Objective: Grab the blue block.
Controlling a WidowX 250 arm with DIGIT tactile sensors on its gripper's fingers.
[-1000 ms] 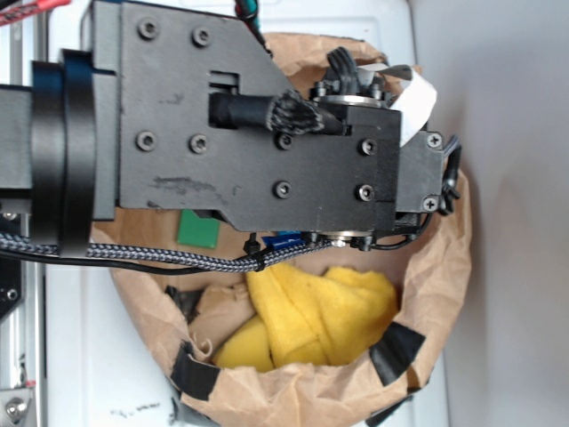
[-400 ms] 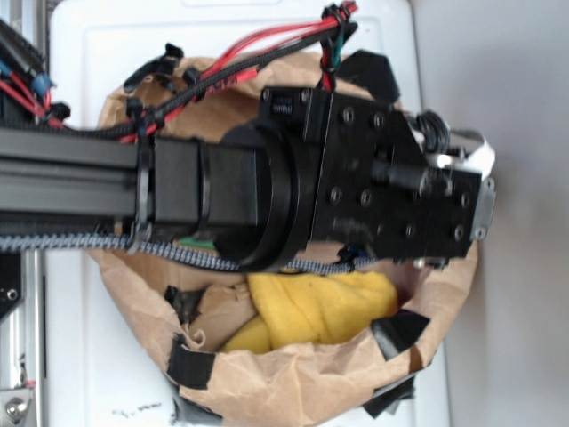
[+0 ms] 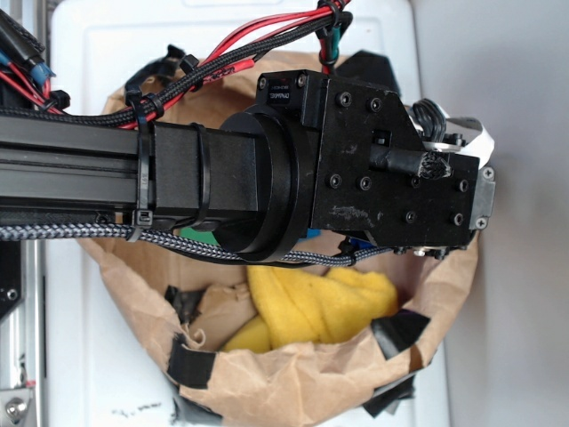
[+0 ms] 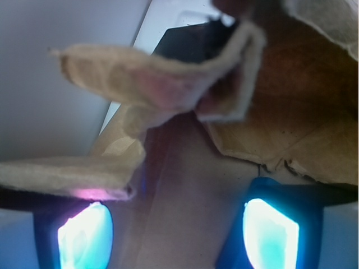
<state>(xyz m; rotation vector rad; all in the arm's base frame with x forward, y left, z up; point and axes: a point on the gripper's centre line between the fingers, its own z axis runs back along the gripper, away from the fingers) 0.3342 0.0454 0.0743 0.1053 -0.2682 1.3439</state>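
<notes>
Overhead exterior view, close wrist view inside bag (image 3: 293, 382)

a white bench (image 3: 89, 356) with a raised rim fills the left and middle; a plain pale grey surface (image 3: 516, 80) lies to its right, under bright, even light.

You have one white, smooth-topped table (image 3: 391, 27) as the carrying surface, seen from above in the exterior view. Directly on it stands one crumpled brown paper bag (image 3: 293, 382), open at the top, its rolled rim patched with black tape strips (image 3: 400, 336). No other item rests on the bare white top.
</notes>
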